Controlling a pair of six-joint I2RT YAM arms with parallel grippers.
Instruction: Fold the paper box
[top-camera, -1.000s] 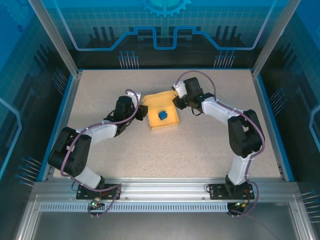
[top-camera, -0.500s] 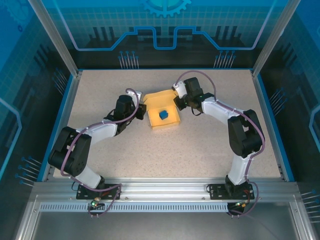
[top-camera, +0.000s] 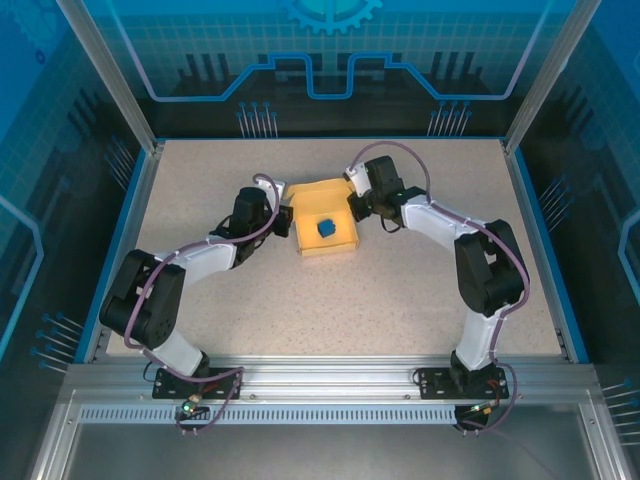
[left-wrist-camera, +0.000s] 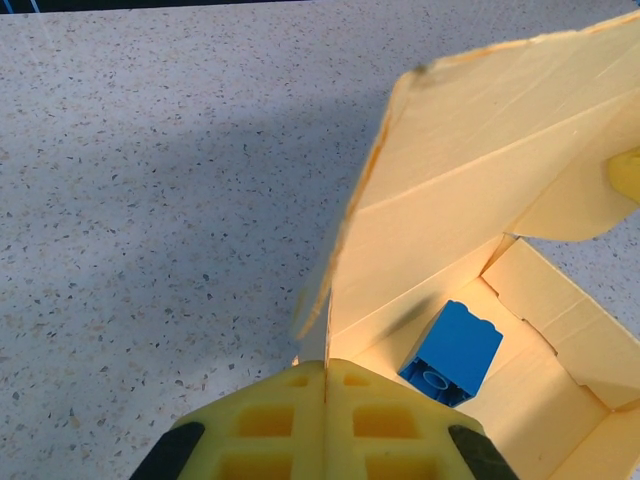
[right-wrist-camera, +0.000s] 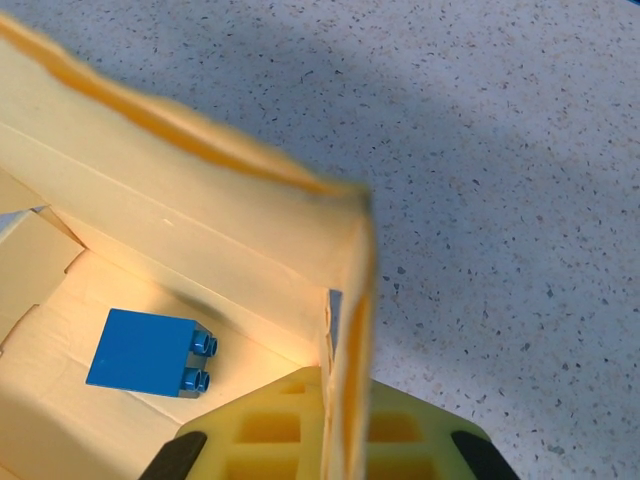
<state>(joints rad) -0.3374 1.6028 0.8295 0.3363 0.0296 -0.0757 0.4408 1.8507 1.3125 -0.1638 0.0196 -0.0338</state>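
Here the paper box (top-camera: 340, 240) sits open near the middle of the surface (top-camera: 420, 290), with a blue cube (top-camera: 324, 229) on its floor and a large flap raised at its far side. The left tool (top-camera: 289, 222) is pressed together on the box's left wall, and the right tool (top-camera: 351, 205) pinches the right wall near the far corner. To fold well, both arms should move together, easing the walls upright along their creases without tugging them apart, since thin card probably buckles or tears easily.

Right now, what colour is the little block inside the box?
Blue block; clearest in the right wrist view.
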